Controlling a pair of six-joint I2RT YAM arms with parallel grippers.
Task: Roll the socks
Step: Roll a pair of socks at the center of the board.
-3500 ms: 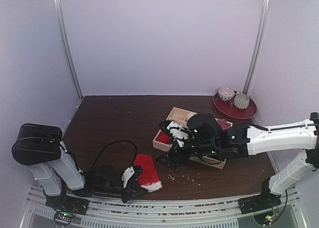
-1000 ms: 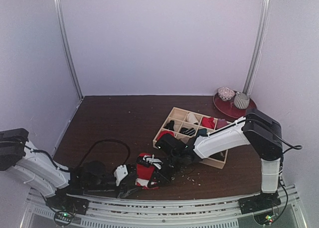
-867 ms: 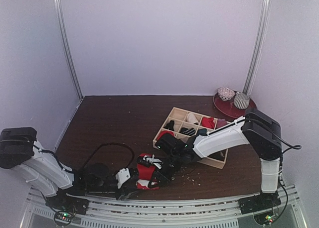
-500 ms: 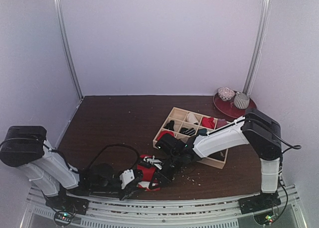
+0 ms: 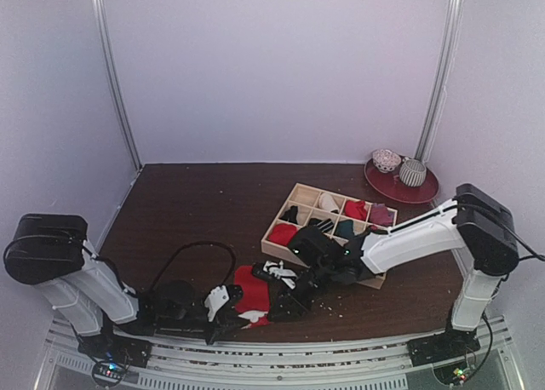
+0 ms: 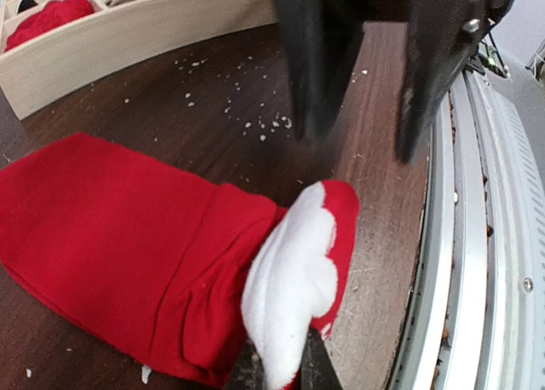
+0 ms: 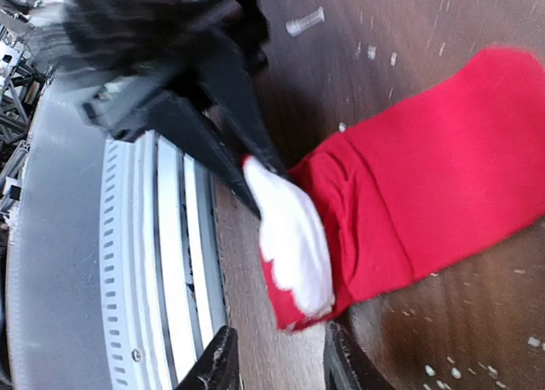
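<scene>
Your left jaws, mostly cut off at the frame's edge, pinch the red sock (image 6: 128,228) by its white cuff (image 6: 289,279), the rest lying on the worktop (image 6: 170,92) ahead. Your right jaws, blurred, stand parted just beyond the cuff.

No legible txt/labels — none, any view.

Back left of the bench (image 5: 196,203): wide open, easy passage. Right of centre the wooden box (image 6: 128,39) blocks the way, the right arm (image 5: 409,239) slung low across its front. By the near rail (image 5: 298,360) it's tight: left tool (image 6: 277,373) pinching the red sock (image 5: 251,289), right tool (image 7: 281,363) spread just beside it, a cable loop (image 5: 204,243) arching alongside. A plate (image 5: 421,193) fills the back right corner.
</scene>
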